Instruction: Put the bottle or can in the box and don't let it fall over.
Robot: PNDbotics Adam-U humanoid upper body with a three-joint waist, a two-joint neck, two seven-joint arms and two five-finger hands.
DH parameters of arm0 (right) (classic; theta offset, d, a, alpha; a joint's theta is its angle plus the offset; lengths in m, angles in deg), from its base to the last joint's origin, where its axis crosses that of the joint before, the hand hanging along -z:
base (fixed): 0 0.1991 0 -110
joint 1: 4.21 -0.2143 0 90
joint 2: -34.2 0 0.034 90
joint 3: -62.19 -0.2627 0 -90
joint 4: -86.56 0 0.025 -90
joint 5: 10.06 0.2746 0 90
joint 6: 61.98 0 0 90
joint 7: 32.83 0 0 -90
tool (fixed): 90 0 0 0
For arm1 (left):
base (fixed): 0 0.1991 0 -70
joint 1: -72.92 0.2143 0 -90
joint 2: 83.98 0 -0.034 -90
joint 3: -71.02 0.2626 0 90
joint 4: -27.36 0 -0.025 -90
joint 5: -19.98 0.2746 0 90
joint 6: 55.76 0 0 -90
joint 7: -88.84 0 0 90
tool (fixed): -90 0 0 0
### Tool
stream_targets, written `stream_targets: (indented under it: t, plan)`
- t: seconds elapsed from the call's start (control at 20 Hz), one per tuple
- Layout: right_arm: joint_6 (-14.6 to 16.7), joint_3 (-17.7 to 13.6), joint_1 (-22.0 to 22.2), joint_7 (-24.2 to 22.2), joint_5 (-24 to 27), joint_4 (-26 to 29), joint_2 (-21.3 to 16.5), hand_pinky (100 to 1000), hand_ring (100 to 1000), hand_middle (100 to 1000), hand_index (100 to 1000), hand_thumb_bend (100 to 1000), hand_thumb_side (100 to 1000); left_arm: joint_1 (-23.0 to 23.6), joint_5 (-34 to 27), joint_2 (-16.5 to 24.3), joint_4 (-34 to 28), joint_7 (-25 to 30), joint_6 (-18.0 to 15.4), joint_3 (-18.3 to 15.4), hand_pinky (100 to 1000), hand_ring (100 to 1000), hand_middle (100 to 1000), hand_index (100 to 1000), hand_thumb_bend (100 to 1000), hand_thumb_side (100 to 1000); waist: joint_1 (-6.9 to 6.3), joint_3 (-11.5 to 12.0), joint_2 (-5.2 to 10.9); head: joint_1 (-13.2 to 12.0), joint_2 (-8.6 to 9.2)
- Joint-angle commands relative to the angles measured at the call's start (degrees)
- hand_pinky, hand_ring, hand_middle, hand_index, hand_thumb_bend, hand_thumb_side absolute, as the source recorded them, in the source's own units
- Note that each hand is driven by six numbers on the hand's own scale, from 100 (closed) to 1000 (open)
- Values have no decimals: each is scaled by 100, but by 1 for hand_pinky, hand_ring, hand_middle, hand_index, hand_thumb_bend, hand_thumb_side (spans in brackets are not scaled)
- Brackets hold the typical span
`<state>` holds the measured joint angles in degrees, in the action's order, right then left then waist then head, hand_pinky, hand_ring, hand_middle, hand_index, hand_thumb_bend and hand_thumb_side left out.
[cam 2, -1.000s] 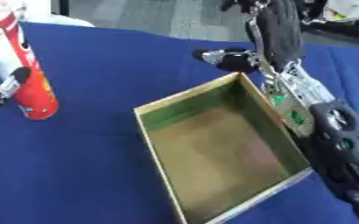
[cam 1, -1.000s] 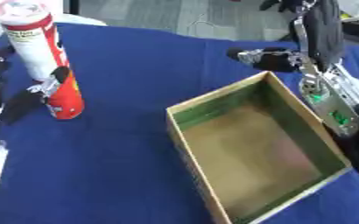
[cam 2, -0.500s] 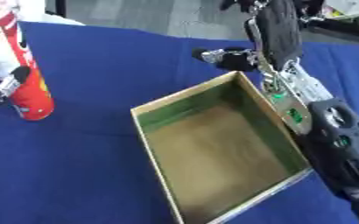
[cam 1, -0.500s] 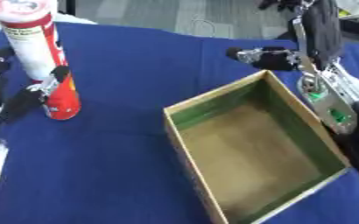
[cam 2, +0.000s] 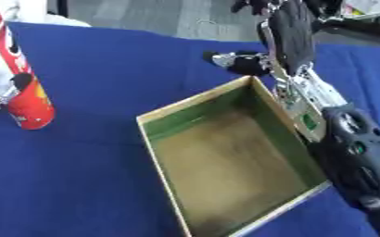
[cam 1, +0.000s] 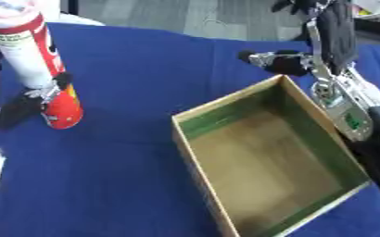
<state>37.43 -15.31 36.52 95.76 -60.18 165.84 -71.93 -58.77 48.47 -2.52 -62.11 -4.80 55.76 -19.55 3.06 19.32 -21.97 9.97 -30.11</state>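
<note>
The tall red-and-white can (cam 1: 35, 65) is standing upright on the blue table (cam 1: 144, 152), well to the left of the open box (cam 1: 266, 162) and apart from it. Its top is running off the upper edge in both views. The left hand (cam 1: 35, 99) is wide open at the can's lower part, dark fingers showing against the red base; most of that hand and arm is lying cut off at the left edge, and the right eye view is showing only a finger or two of it beside the can.

The box is sitting askew, interior green-walled with a brown floor, its near corner cut off at the bottom edge.

The right hand (cam 2: 250, 62) is hovering just beyond the box's far corner, with the forearm running along the box's right wall. Its fingers are appearing blurred and partly curled, holding nothing visible; whether they are touching the box rim cannot be told.
</note>
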Motion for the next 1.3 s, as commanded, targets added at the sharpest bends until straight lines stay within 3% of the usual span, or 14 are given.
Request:
stream_targets:
  t: [0.05, 0.3, 1.3]
  plan:
    - [69, -85, -136, 46, 35, -11, -208, 590, 411, 528, 514, 930, 281, -147, -16, 33, -26, -95, -49, -54, 1000, 1000, 1000, 972, 702, 537, -10, 16, 93, -15, 106]
    - [118, -99, -200, 97, 3, -71, -255, 589, 411, 517, 512, 959, 340, -250, -102, 21, 59, -174, -141, -65, 1000, 1000, 1000, 968, 683, 546, 22, 32, 37, -17, 167]
    - [261, -133, -489, 130, -112, -350, -343, 593, 416, 511, 508, 1000, 382, -584, -320, 19, 323, -395, -339, -172, 1000, 1000, 1000, 935, 638, 565, 106, 42, -125, -37, 345]
